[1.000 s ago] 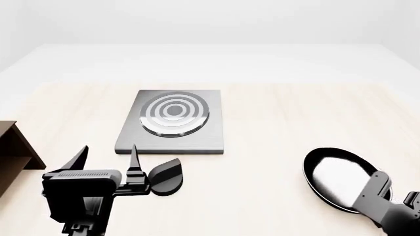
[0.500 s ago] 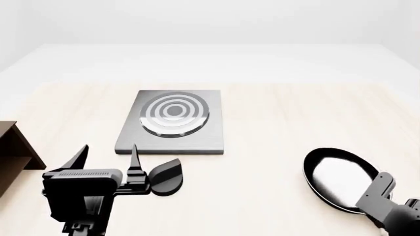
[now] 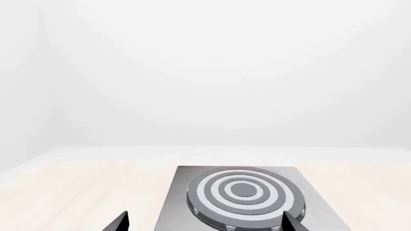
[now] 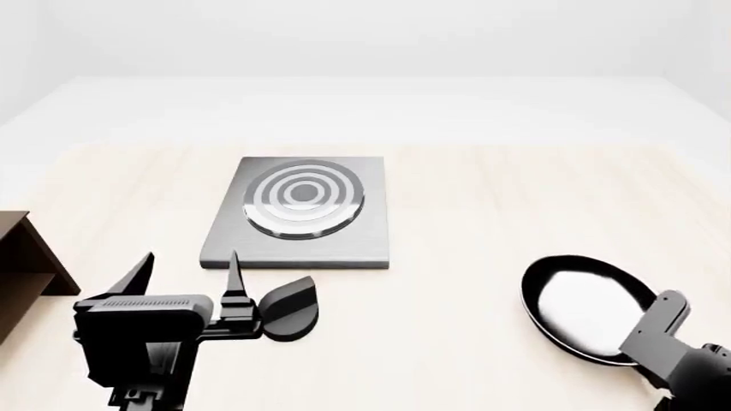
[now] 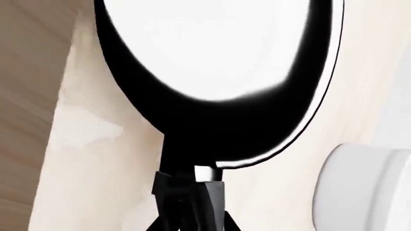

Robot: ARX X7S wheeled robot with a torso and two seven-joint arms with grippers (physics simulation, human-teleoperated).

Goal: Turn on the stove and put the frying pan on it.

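Right gripper [image 5: 189,192] fingers pinch the frying pan [image 4: 583,310] handle; the pan's well right of the stove [image 4: 300,214], not placed yet. Left gripper [image 4: 188,272] spread wide, knob [image 4: 286,306] just beside it.

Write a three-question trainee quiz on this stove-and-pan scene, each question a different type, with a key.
1. True or false: the frying pan sits on the stove.
2. Which gripper is at the pan's handle? A) left gripper B) right gripper
3. Fill in: the black knob lies on the table, on the stove's ___ side, toward the robot.

Key: 1 false; 2 B; 3 near.
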